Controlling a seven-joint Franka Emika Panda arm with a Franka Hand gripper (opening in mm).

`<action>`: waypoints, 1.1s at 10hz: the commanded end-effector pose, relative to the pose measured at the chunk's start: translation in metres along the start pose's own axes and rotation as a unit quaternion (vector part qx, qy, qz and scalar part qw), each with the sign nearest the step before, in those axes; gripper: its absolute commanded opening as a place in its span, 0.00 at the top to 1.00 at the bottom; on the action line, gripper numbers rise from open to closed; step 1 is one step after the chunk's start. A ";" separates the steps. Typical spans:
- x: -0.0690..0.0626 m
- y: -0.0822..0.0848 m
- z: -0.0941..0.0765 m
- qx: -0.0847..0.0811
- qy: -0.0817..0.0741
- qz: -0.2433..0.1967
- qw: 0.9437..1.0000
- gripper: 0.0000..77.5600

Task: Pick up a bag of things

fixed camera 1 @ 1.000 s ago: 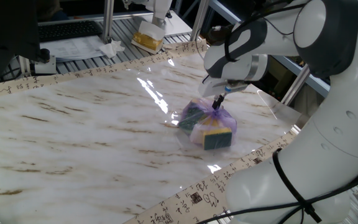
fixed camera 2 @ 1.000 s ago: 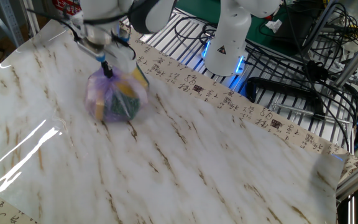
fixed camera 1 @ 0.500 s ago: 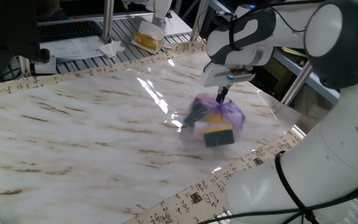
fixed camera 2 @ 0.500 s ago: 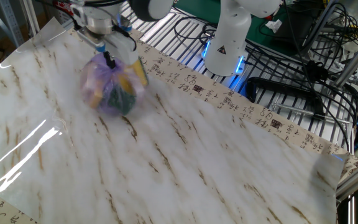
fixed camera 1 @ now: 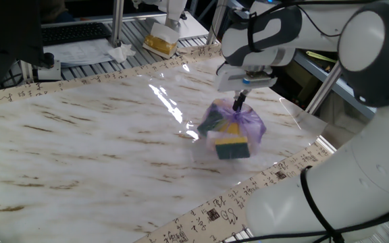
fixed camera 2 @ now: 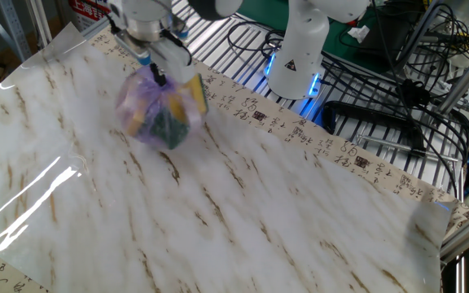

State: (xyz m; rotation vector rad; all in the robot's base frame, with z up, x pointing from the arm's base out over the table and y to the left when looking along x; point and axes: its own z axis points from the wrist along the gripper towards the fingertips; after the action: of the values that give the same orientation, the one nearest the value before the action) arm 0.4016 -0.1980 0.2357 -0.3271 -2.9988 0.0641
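Note:
The bag of things (fixed camera 1: 230,128) is a small purple-tinted translucent plastic bag with green-and-yellow sponge blocks showing through. It hangs by its knotted top from my gripper (fixed camera 1: 239,102), a little above the marble table (fixed camera 1: 80,148). My gripper is shut on the knot. In the other fixed view the bag (fixed camera 2: 160,108) hangs blurred under my gripper (fixed camera 2: 158,75) near the table's far edge.
A yellowish block in clear wrap (fixed camera 1: 161,42) and crumpled white paper (fixed camera 1: 120,51) lie behind the table's far edge. A patterned border strip (fixed camera 2: 300,130) runs along the table edge. A second robot base (fixed camera 2: 300,49) and cables stand beyond it.
My gripper has risen with the bag, lifting it off the table. The bag swings and has shifted slightly sideways under the gripper.

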 end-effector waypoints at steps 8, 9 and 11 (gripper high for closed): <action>0.016 0.056 -0.015 -0.011 0.012 0.075 0.997 0.98; 0.014 0.060 -0.016 -0.013 0.012 0.079 0.997 0.98; 0.013 0.068 -0.017 -0.015 0.013 0.087 0.996 0.98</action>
State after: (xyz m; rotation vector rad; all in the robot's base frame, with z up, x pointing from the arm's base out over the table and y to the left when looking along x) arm 0.4024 -0.1349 0.2493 -0.5684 -2.9430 0.0346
